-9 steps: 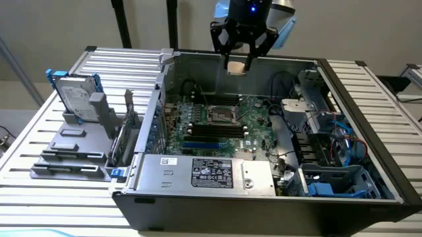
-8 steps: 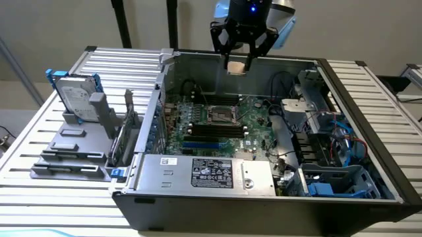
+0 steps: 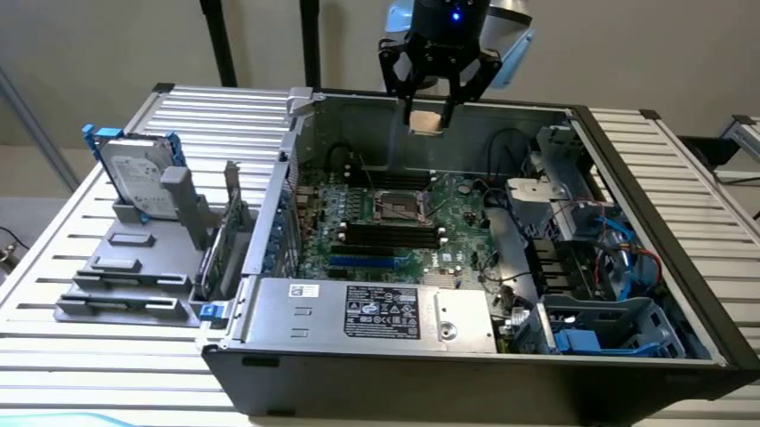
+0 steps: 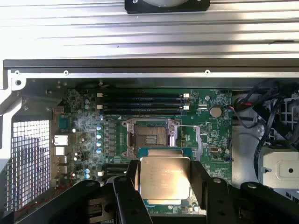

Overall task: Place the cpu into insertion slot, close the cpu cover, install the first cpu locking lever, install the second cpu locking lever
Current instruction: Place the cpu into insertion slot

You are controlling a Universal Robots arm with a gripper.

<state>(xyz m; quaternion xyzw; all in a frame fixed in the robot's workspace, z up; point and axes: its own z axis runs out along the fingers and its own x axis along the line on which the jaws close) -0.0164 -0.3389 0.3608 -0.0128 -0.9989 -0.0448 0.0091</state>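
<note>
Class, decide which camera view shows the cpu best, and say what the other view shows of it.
The wrist view: the cpu sits large and central, its flat face turned to the camera, clamped in the gripper. The exterior view shows the cpu as just a small beige square in the gripper's hold.

Black jaws, angular linkage; glossy black wrist housing [image 3: 442, 25], blue indicator light [image 3: 453, 13]; pale grey arm segment [image 3: 514, 37].
</note>
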